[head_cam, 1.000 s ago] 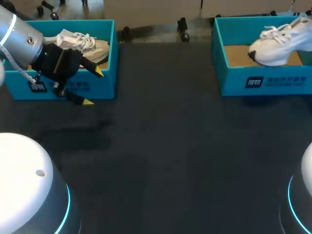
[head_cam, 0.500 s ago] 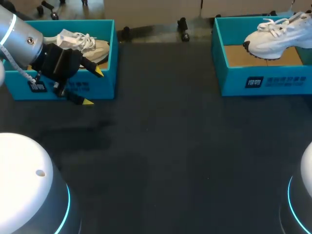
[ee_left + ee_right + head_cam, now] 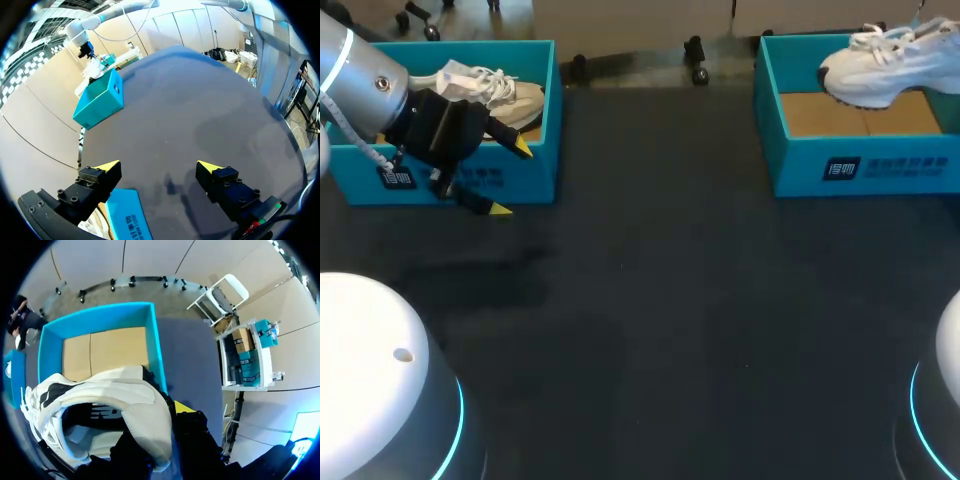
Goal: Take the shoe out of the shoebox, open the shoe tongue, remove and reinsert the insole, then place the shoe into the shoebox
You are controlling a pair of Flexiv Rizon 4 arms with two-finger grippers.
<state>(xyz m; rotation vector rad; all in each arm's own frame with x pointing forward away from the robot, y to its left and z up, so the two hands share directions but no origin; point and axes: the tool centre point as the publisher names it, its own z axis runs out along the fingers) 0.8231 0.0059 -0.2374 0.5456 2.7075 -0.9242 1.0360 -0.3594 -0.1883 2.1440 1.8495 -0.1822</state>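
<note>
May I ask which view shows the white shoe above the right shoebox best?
The right wrist view: the white shoe is close up, heel collar pinched by the right gripper, opening visible. The head view shows it over the shoebox, partly cropped. The left wrist view shows a distant white speck.

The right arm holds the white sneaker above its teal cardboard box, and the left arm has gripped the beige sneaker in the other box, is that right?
Partly. The left gripper is open and empty, as the left wrist view shows; the beige sneaker lies in its teal cardboard box. The white sneaker is held above the other box.
</note>
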